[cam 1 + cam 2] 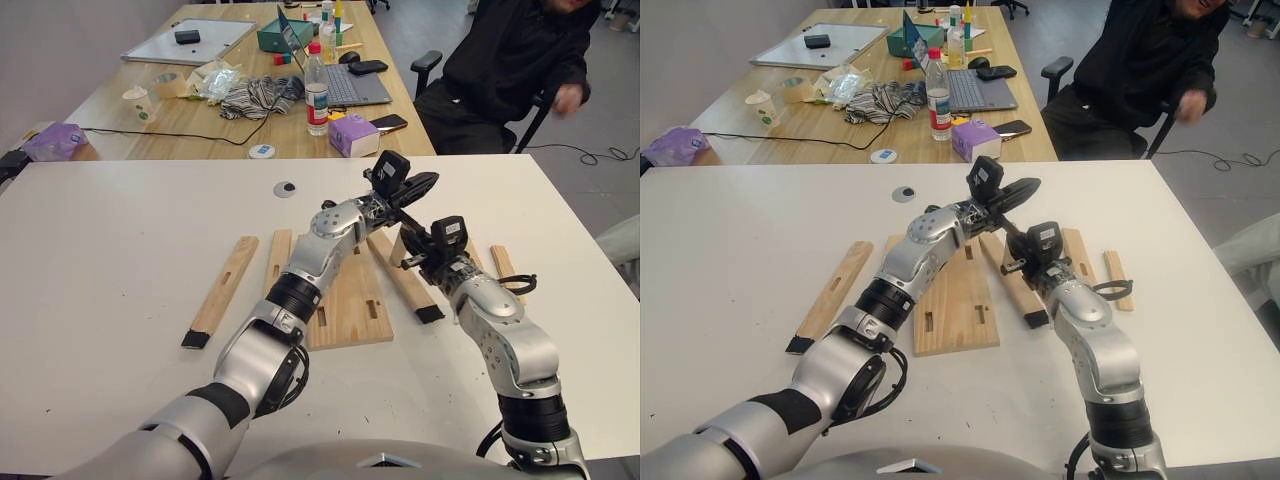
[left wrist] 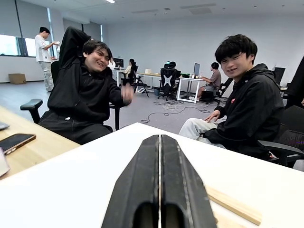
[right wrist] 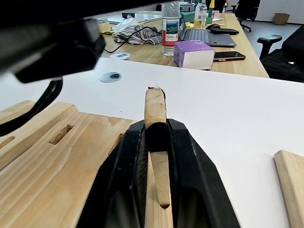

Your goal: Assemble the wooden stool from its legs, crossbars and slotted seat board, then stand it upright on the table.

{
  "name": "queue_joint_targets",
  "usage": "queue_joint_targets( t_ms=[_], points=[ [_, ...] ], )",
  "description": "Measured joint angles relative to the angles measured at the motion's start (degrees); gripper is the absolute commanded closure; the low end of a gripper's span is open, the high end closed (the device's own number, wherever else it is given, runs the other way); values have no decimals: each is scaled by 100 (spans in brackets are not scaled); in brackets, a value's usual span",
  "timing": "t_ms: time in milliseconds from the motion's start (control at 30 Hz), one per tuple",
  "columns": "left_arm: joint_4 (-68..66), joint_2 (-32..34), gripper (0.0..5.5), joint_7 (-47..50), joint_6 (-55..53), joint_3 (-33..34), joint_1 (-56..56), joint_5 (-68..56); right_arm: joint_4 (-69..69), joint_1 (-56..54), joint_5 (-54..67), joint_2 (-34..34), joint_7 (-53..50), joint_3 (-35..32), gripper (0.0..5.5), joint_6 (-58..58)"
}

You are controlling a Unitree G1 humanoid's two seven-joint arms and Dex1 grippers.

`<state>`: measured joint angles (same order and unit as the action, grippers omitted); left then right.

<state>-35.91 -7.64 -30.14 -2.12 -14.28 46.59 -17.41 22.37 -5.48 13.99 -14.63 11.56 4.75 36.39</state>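
Observation:
The slotted seat board (image 1: 352,305) lies flat in the middle of the white table (image 1: 120,250). My right gripper (image 1: 412,256) is shut on a short wooden crossbar; a leg (image 3: 155,107) with a black foot (image 1: 430,314) lies slanted along the board's right edge. My left gripper (image 1: 424,182) hovers just beyond it, raised above the table, its fingers (image 2: 142,180) pressed together with nothing between them. Another black-footed leg (image 1: 222,288) lies left of the board, and a further leg (image 1: 278,258) is beside the board's left edge. A leg and a short crossbar (image 1: 504,268) rest at the right.
A round grey cap (image 1: 286,188) is set into the white table behind the parts. Beyond stands a wooden table with a bottle (image 1: 316,90), a laptop (image 1: 340,80) and a purple box (image 1: 353,135). A person sits in a chair (image 1: 520,70) at the back right.

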Motion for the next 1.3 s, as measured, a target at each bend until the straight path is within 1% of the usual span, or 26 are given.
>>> queue_joint_targets(
  t_ms=[233, 333, 467, 533, 700, 767, 833, 867, 900, 933, 1000, 1033, 1067, 1133, 1200, 1267, 1300],
  points=[
    [-213, -2, 550, -18, 383, -11, 390, 46, 10, -20, -126, -2, 89, 52, 508, -10],
    [-292, -23, 550, -66, 637, -127, 790, 49, 7, -84, -282, 8, 158, 240, 508, -11],
    [-1193, -25, 550, -10, 999, -137, 806, 110, 4, -126, -332, 4, 222, 317, 508, 5],
    [-1866, -27, 550, 28, 1007, -280, 803, 281, -5, -170, -333, 4, 260, 327, 508, 22],
    [-2198, -28, 550, 109, 1504, -295, 808, 273, -93, -231, -333, 5, 321, 315, 508, 39],
    [-2202, -28, 550, 165, 1514, -276, 822, 265, -108, -246, -333, 6, 323, 309, 508, 39],
    [-2158, -28, 550, 336, 1374, -98, 845, 165, -114, -254, -333, 5, 330, 291, 508, 39],
    [-1896, -33, 550, 508, 1159, 188, 960, -73, -125, -263, -331, 4, 339, 272, 479, 47],
    [-1730, -39, 550, 575, 1049, 305, 1009, -200, -129, -267, -328, 4, 345, 267, 460, 54],
    [-1266, -67, 550, 743, 807, 612, 1253, -515, -183, -268, -320, -3, 427, 260, 446, 210],
    [-111, -96, 550, 1078, 455, 1230, 1758, -1037, -504, -38, -320, -73, 485, 310, 396, 625],
    [265, -58, 550, 1204, 250, 1395, 1778, -1145, -498, -48, -324, -198, 536, 280, 376, 626],
    [641, 33, 550, 1350, 43, 1597, 1654, -1255, -499, -60, -330, -205, 569, 233, 376, 635],
    [1276, 489, 550, 1683, -317, 2099, 1249, -1376, -515, -79, -340, -246, 595, 220, 376, 669],
    [1929, 923, 550, 1880, -575, 2447, 898, -1419, -587, -137, -388, -439, 679, 207, 376, 692],
    [2666, 1230, 550, 2017, -919, 2631, 355, -1420, -604, -176, -453, -526, 761, 208, 337, 792],
    [2891, 1304, 550, 2088, -1054, 2699, 95, -1420, -591, -175, -457, -697, 838, 187, 314, 878]
  ],
)
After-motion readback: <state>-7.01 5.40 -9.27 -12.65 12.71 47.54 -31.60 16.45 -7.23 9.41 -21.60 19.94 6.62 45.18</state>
